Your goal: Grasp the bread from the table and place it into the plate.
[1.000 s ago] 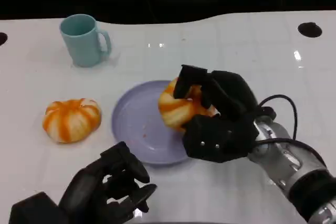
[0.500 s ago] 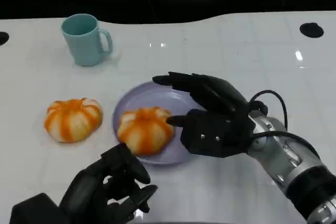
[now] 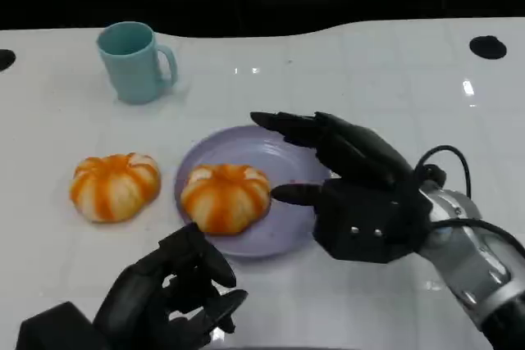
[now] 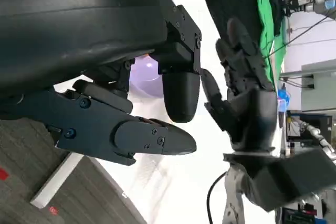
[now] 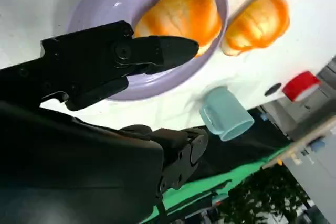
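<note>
Bread (image 3: 225, 197) sits on left part of purple plate (image 3: 283, 223), mid white table (image 3: 369, 79). Right robot hand (image 3: 361, 190) hovers over plate's right side, fingers spread apart, holding nothing, just beside the bread. Left robot hand (image 3: 168, 297) at near table edge, fingers curled in, empty. 2nd bun (image 3: 113, 186) left of plate; teal mug (image 3: 135, 61) behind.

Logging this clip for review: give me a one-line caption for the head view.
Right hand open beside the purple plate holding one orange-striped bread; second bread and teal mug on table.
</note>
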You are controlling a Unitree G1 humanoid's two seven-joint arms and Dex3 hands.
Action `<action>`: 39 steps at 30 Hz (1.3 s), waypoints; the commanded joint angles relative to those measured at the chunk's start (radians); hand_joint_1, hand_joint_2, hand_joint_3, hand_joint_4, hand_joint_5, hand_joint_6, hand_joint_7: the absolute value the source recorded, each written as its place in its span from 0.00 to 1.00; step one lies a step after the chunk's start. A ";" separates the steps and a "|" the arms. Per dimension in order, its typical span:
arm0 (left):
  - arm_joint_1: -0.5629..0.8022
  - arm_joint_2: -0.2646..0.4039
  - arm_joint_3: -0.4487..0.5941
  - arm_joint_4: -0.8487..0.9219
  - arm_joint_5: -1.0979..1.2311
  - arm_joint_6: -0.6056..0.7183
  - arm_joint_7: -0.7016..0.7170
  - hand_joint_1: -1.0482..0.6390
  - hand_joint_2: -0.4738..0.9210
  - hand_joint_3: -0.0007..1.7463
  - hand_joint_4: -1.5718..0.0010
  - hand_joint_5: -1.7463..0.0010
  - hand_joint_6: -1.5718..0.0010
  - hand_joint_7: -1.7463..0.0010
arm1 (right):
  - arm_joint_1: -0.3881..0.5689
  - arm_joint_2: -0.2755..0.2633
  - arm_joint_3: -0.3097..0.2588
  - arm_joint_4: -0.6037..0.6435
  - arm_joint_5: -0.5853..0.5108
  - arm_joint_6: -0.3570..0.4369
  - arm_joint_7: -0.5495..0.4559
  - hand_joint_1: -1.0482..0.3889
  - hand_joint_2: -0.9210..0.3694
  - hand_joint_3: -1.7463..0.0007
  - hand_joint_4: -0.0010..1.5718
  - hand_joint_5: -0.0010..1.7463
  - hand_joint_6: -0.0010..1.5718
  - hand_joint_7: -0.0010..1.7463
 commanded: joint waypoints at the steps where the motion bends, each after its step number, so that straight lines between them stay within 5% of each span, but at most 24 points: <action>1: 0.002 0.009 0.004 -0.002 0.002 0.002 0.005 0.31 1.00 0.13 0.59 0.00 0.72 0.04 | 0.073 -0.045 -0.041 -0.087 0.058 -0.054 0.015 0.33 0.00 0.85 0.00 0.35 0.18 0.03; 15: -0.005 0.012 0.011 0.009 -0.002 -0.004 0.002 0.31 1.00 0.14 0.59 0.00 0.72 0.05 | 0.386 -0.045 -0.175 -0.278 0.383 -0.225 0.083 0.50 0.01 0.86 0.24 0.64 0.44 0.20; 17: -0.005 0.013 0.014 0.008 -0.004 0.001 0.002 0.31 1.00 0.14 0.60 0.00 0.72 0.05 | 0.424 -0.034 -0.191 -0.300 0.435 -0.236 0.094 0.56 0.12 0.71 0.31 0.71 0.41 0.41; 20: -0.009 0.015 0.016 0.010 -0.003 0.001 0.000 0.32 1.00 0.14 0.60 0.00 0.72 0.05 | 0.473 -0.038 -0.210 -0.338 0.463 -0.248 0.105 0.58 0.24 0.50 0.36 0.79 0.40 0.59; 27: -0.010 0.016 0.016 0.008 -0.001 0.008 0.001 0.33 1.00 0.14 0.61 0.00 0.73 0.04 | 0.580 -0.058 -0.251 -0.422 0.461 -0.272 0.118 0.64 0.37 0.26 0.43 0.89 0.47 0.74; 31: -0.012 0.013 0.017 0.012 -0.009 0.006 -0.002 0.33 1.00 0.14 0.61 0.00 0.73 0.04 | 0.637 -0.063 -0.267 -0.478 0.461 -0.248 0.117 0.63 0.40 0.24 0.46 0.94 0.49 0.79; 39: -0.019 0.020 0.021 0.024 -0.002 -0.001 -0.003 0.33 1.00 0.14 0.62 0.00 0.73 0.03 | 0.731 -0.031 -0.281 -0.565 0.493 -0.130 0.099 0.61 0.32 0.36 0.44 1.00 0.45 0.84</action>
